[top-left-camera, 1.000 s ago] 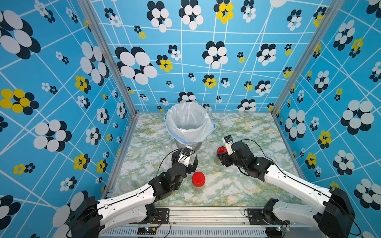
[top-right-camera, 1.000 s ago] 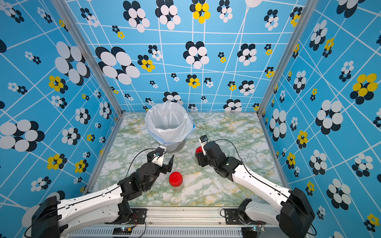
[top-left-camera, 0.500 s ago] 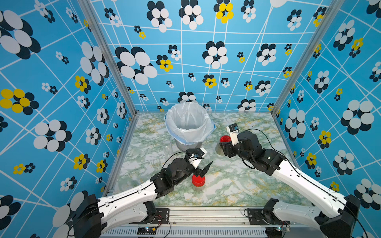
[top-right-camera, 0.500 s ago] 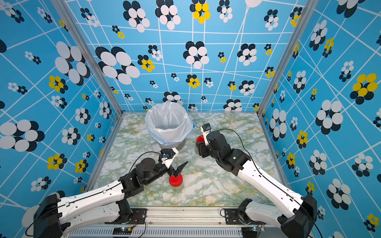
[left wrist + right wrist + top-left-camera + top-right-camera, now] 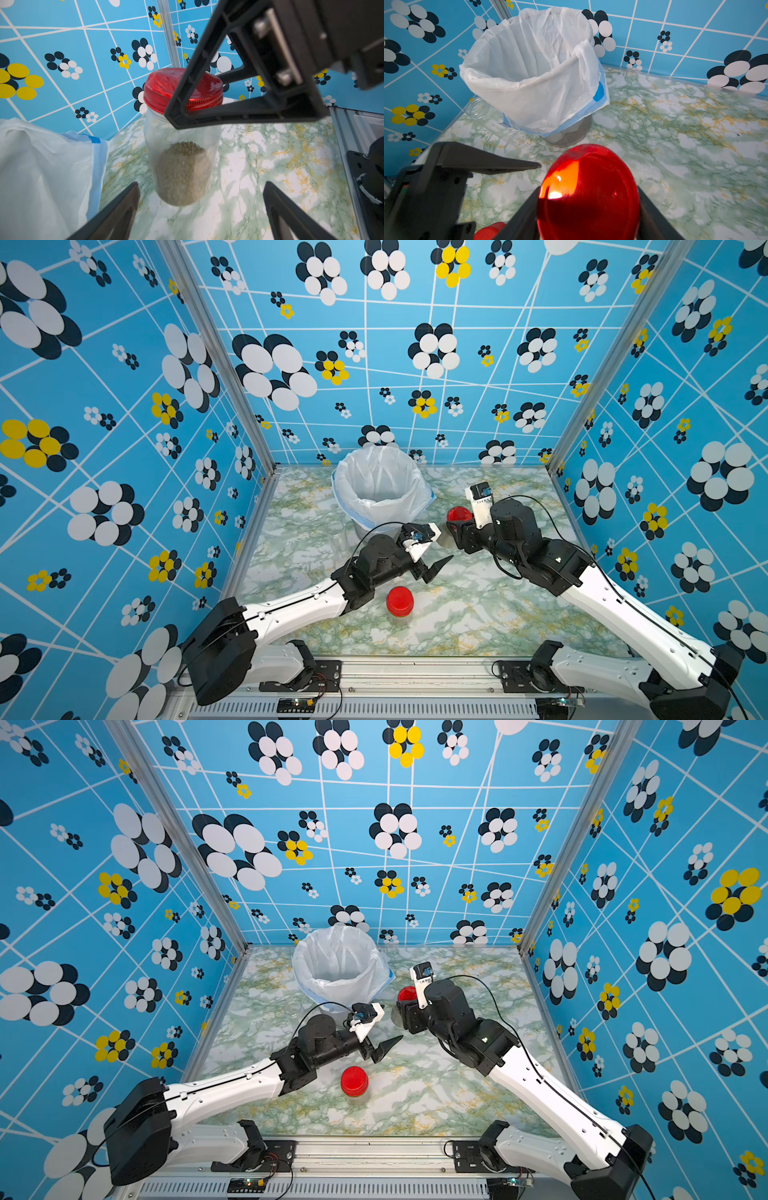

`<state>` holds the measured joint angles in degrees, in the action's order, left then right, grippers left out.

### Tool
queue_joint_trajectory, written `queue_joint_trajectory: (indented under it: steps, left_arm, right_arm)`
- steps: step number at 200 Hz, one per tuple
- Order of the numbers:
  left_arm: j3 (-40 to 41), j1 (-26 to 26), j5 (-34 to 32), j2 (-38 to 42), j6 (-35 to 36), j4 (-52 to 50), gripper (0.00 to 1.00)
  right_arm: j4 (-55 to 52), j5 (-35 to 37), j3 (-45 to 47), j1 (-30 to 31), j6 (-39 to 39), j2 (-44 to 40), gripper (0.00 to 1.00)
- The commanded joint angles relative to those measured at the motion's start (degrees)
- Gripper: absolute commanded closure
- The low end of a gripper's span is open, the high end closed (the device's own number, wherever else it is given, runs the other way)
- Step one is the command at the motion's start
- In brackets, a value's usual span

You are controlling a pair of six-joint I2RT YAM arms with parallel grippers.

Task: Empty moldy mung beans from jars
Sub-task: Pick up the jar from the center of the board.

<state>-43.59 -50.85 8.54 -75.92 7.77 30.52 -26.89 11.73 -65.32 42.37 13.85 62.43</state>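
My right gripper [image 5: 456, 529] [image 5: 588, 207] is shut on a clear jar [image 5: 182, 133] at its red lid [image 5: 459, 514] [image 5: 164, 87], holding it above the marble table beside the bin. Olive mung beans [image 5: 184, 172] fill the jar's lower half. My left gripper [image 5: 434, 555] [image 5: 381, 1038] [image 5: 201, 185] is open, its fingers [image 5: 124, 199] just short of the jar's base, touching nothing. A second red-lidded jar [image 5: 400, 602] [image 5: 354, 1081] stands on the table near the left forearm. A tall clear jar [image 5: 338, 536] [image 5: 294, 1009] [image 5: 476, 108] stands without a lid left of the bin.
The mesh bin lined with a white bag [image 5: 347, 493] [image 5: 305, 969] [image 5: 508, 83] stands at the back centre, mouth open. Patterned blue walls close in three sides. Bare marble table [image 5: 498, 614] lies between the arms and at the back right.
My left gripper left the jar on the table, swung toward the jar in my right gripper and opened wider. My right gripper carried its jar almost straight up.
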Motion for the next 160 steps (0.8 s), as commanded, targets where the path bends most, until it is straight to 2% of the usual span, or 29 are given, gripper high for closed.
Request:
queue_joint_trajectory:
  steps: [1, 88, 130, 160]
  left_arm:
    - [-3.65, 1.38, 3.52, -3.37, 0.32, 3.53, 0.05]
    - [-9.56, 3.21, 6.62, -10.78, 0.92, 4.85, 0.03]
    - [-10.38, 3.25, 7.56, -14.1, -0.21, 10.69, 0.03]
    - [-9.98, 3.68, 6.28, -15.01, -0.81, 13.28, 0.09]
  right_arm:
    - [0.8, -1.53, -2.34, -0.28, 1.37, -2.3, 0.6]
    - [1.35, -4.04, -2.78, -0.27, 3.27, -4.74, 0.6]
    - [2.07, -4.74, -3.15, -0.27, 3.84, -4.58, 0.6]
    - [2.67, -4.41, -3.15, -0.27, 4.0, -5.09, 0.6]
